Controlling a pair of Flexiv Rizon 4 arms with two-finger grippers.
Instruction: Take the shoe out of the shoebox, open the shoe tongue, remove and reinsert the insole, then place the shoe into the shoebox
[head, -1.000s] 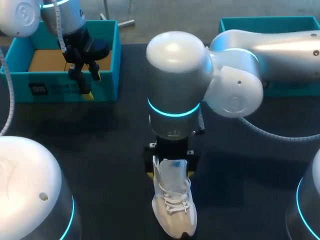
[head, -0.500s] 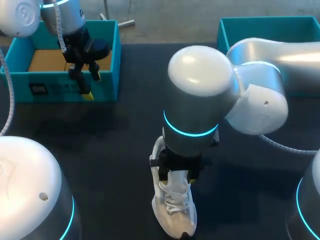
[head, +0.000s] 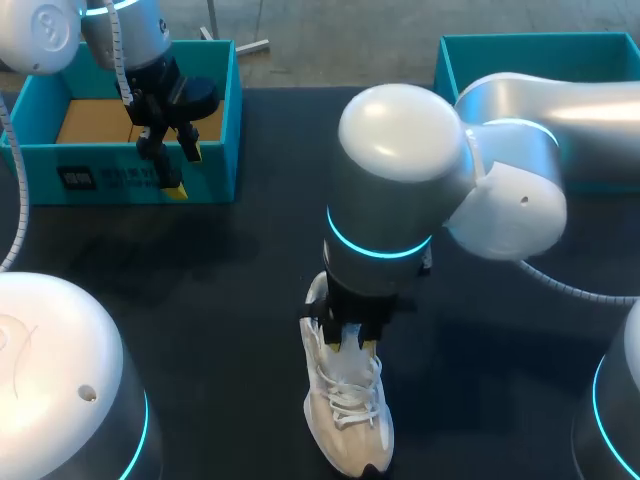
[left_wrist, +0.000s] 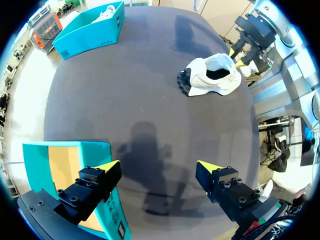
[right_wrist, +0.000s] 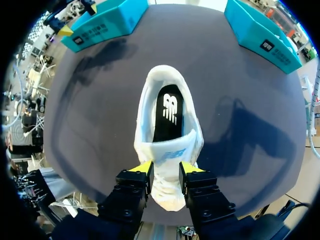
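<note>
Right tool tight on shoe tongue

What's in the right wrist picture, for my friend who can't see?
A white sneaker lies on a dark table, its black insole showing inside. The right arm's yellow-tipped tool is at the sneaker's raised tongue. Two teal boxes stand farther off.

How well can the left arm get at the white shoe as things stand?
Probably not well: the left gripper hangs open at the shoebox, and the right gripper grips the white shoe, its arm overhead.
</note>
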